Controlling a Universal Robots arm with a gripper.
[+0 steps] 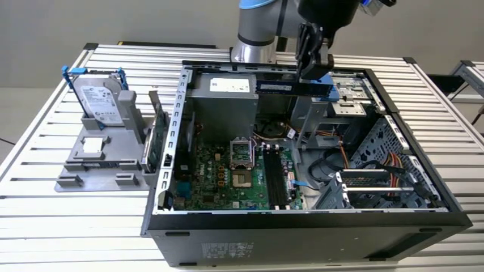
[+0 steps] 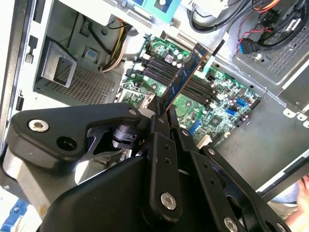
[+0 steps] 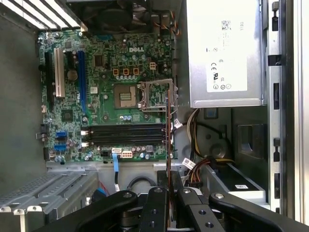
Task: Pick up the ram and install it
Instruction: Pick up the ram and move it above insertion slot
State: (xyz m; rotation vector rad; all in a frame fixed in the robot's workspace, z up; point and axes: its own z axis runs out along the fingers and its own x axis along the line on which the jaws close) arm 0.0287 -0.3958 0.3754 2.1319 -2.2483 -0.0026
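Counter: slatted white metal counter (image 1: 45, 226) carrying an open black computer case (image 1: 302, 241).
Motherboard: green circuit board (image 1: 226, 175) lying flat inside the case, with black memory slots (image 3: 125, 134).
Fingers: black fingers (image 1: 310, 67) clenched on the ram.
Ram: thin dark blue stick (image 1: 284, 88), held level above the case, clear of the slots.

A slatted metal counter (image 1: 53, 226) carries two things. An open dark computer case (image 1: 302, 241) lies on its side toward the exterior view's right. A grey plastic holder (image 1: 98, 167) sits just beside it, on the exterior view's left.
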